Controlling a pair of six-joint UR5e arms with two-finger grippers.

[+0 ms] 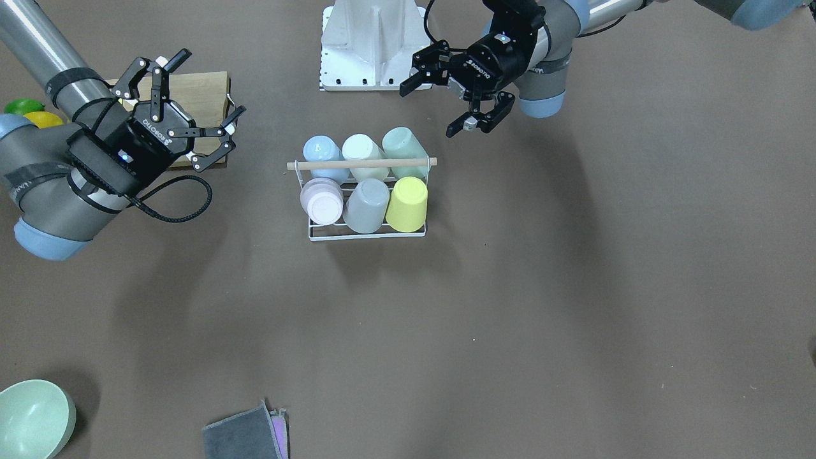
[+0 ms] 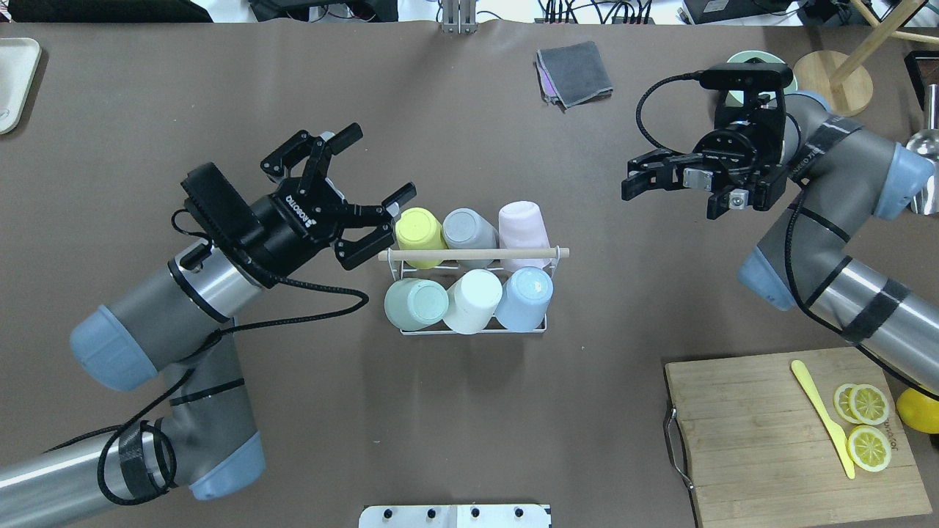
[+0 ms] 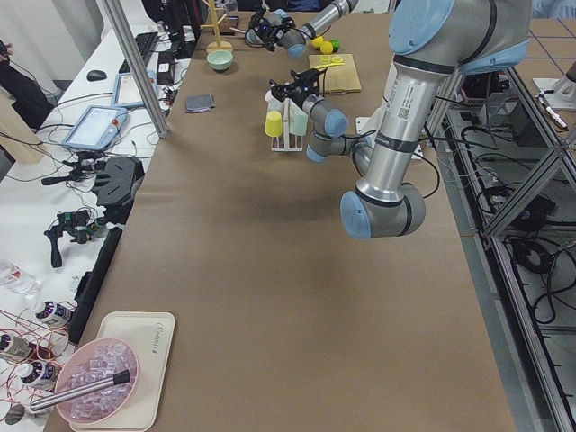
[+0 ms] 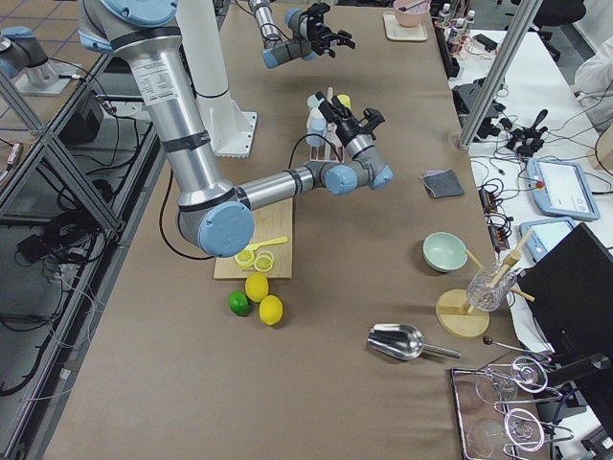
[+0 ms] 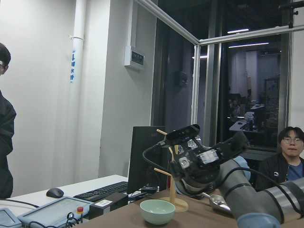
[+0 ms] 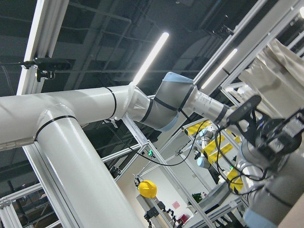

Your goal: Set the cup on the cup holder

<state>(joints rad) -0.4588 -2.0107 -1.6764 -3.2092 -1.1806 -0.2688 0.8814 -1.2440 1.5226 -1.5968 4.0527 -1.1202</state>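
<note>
The cup holder, a white wire rack with a wooden rod [image 2: 473, 254] across its top, stands mid-table; it also shows in the front view [image 1: 361, 164]. Several pastel cups sit upside down on its prongs, among them a yellow cup [image 2: 418, 227], a pink cup [image 2: 524, 225] and a blue cup [image 2: 527, 289]. My left gripper [image 2: 378, 165] is open and empty, hovering just left of the rack beside the yellow cup; in the front view it [image 1: 430, 108] is at upper right. My right gripper [image 2: 682, 192] is open and empty, raised well to the right of the rack; the front view shows it [image 1: 207, 86] spread wide.
A wooden cutting board [image 2: 741, 433] with lemon slices and a yellow knife lies near right. A grey cloth [image 2: 574, 71] lies at the far edge, a green bowl [image 1: 32, 417] and a wooden stand [image 2: 832, 81] far right. The white base plate [image 1: 373, 44] is in front of the rack.
</note>
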